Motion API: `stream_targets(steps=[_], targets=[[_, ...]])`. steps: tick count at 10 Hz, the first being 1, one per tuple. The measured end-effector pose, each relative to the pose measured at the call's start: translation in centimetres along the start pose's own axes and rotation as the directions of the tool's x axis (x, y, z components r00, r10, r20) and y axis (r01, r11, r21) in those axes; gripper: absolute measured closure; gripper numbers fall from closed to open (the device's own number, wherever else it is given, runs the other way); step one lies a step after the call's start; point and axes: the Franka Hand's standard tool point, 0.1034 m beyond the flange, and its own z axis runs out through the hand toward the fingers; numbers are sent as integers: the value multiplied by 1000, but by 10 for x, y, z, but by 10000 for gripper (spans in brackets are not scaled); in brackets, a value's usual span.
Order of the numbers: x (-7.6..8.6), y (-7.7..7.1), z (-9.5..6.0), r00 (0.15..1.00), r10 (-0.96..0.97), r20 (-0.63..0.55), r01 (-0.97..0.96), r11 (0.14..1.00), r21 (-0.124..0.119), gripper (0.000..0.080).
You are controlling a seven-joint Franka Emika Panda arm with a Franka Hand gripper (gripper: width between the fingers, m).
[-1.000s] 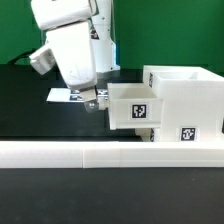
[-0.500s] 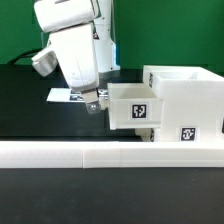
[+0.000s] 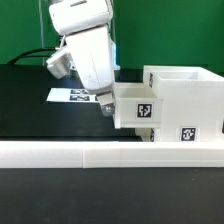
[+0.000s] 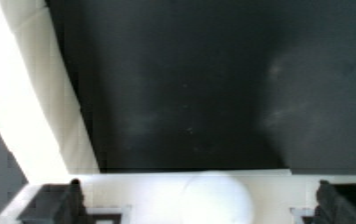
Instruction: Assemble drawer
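Smooth white plastic tray point(image 3: 138, 108), tagged, boxy, protrudes from box shell point(image 3: 185, 100). Gripper point(image 3: 106, 106) spread wide at tray's outer end. Marker board point(image 3: 72, 96) behind tray; long rail point(image 3: 100, 153) in front.

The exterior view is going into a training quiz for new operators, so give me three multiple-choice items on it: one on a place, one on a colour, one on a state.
1. Where is the marker board?
A. On the table behind the arm
B. On top of the box shell
C. On the rail

2. What colour is the table?
A. White
B. Black
C. Green

3. How do the gripper jaws stand?
A. Shut on a knob
B. Shut on nothing
C. Open

Key: 1 A, it lies flat on the table past the arm. 2 B, the bare top is black. 3 C, the fingers stand apart beside the small tray, which sits against the box shell.
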Motion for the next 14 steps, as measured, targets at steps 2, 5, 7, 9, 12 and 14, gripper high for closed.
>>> stream_targets(steps=[2,5,7,9,12,14], targets=[[-2,-1,0,1000,3,0,-3,1000,1,150],[5,-1,4,1000,-26,5,26,999,-27,150],[15,-3,9,999,-40,18,40,999,-26,150],[30,-3,13,998,-57,30,58,998,-14,150],[48,-2,18,998,-41,40,42,999,-10,150],[41,-2,16,998,-50,42,50,999,-2,150]])
